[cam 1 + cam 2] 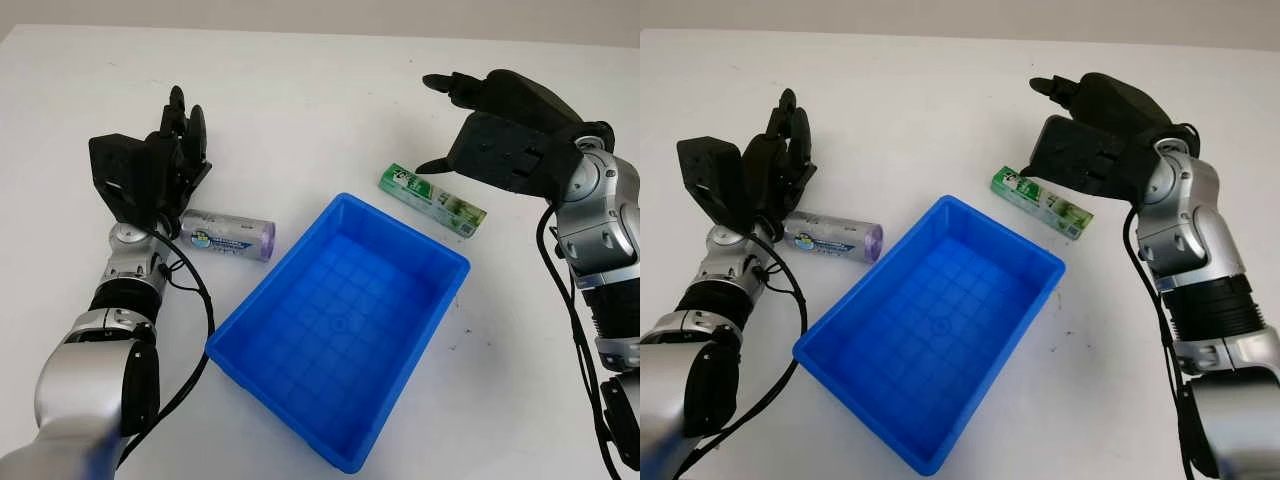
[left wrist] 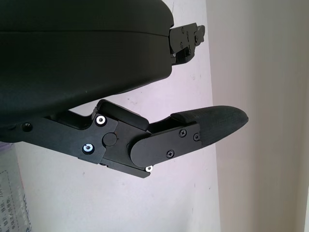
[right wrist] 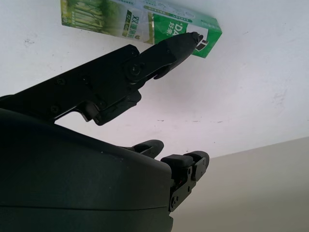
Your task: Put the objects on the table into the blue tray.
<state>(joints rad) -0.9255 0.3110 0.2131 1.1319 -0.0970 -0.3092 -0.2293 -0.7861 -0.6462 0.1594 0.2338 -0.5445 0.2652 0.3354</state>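
Note:
The blue tray (image 1: 340, 330) sits in the middle of the white table, with nothing in it. A silver can with a purple end (image 1: 228, 236) lies on its side just left of the tray. My left hand (image 1: 165, 160) hovers directly behind and left of the can, open, holding nothing. A green box (image 1: 432, 200) lies flat behind the tray's far right corner. My right hand (image 1: 480, 120) is raised above and just right of this green box (image 3: 140, 21), open, one fingertip (image 3: 190, 39) close over the box's end.
White table top (image 1: 300, 100) stretches all around, with free room behind both objects and at the front right of the tray. Black cables (image 1: 205, 300) hang along both forearms.

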